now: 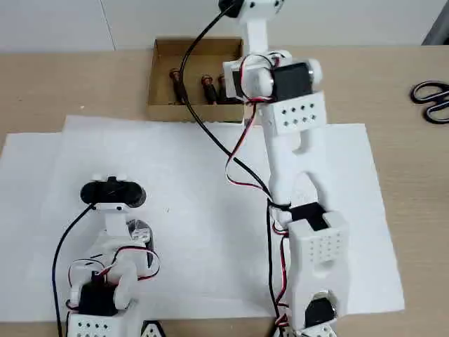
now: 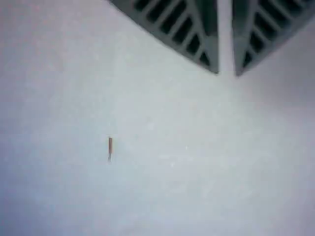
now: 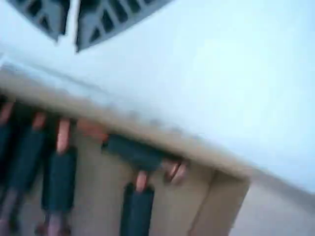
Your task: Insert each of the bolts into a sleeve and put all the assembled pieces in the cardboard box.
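Assembled pieces (image 1: 209, 88) lie in the cardboard box (image 1: 160, 77) behind the white paper (image 1: 175, 182).
The left gripper (image 2: 226, 69) hangs over the paper, fingers pressed almost together on nothing, near a small brown speck (image 2: 110, 147). The box holds several bolts (image 3: 63, 135) pushed into dark sleeves (image 3: 59, 182). The right gripper (image 3: 69, 42), likewise nearly closed and empty, sits over the paper just beside the box's near wall. A pair of scissors (image 1: 431, 98) lies far right.
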### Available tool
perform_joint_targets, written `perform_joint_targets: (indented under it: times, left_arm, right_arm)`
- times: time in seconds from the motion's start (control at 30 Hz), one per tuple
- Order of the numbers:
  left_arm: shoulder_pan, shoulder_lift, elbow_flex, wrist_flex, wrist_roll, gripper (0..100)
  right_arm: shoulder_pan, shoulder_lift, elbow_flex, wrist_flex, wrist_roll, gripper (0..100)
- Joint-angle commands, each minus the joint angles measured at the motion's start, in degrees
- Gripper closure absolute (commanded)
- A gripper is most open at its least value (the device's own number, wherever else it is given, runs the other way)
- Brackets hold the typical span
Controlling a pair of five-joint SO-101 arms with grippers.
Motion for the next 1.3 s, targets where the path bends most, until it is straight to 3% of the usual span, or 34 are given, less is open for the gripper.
perform_joint_targets:
  times: [0.0, 0.27, 0.53, 0.67, 0.87, 1.1, 1.27]
  left_arm:
    - [0.2, -0.6, -0.2, -1.8, -0.3, 99]
    - [0.2, -0.6, -0.2, -1.8, -0.3, 99]
    - [0.2, -0.6, -0.2, -1.8, -0.3, 99]
    - [0.2, -0.6, -0.2, -1.8, -0.3, 99]
    - [0.2, -0.6, -0.2, -1.8, -0.3, 99]
    - [0.2, -0.6, -0.2, -1.8, -0.3, 99]
    - [0.2, -0.6, -0.2, -1.8, -0.3, 99]
  right_arm:
    - [0.2, -5.8, -2.5, 2.9, -2.5, 99.6]
    - [0.6, -18.0, -1.8, 3.1, -2.5, 99.6]
    - [3.7, -34.5, 17.1, 3.0, -2.2, 99.6]
    - [3.7, -46.0, 31.1, 2.8, 1.7, 99.6]
    - [5.2, -62.2, 52.1, 0.5, 1.6, 99.6]
    - [7.3, -86.6, 84.0, -16.3, 2.1, 99.5]
    - [7.0, -107.0, 107.1, -25.0, 8.9, 99.5]
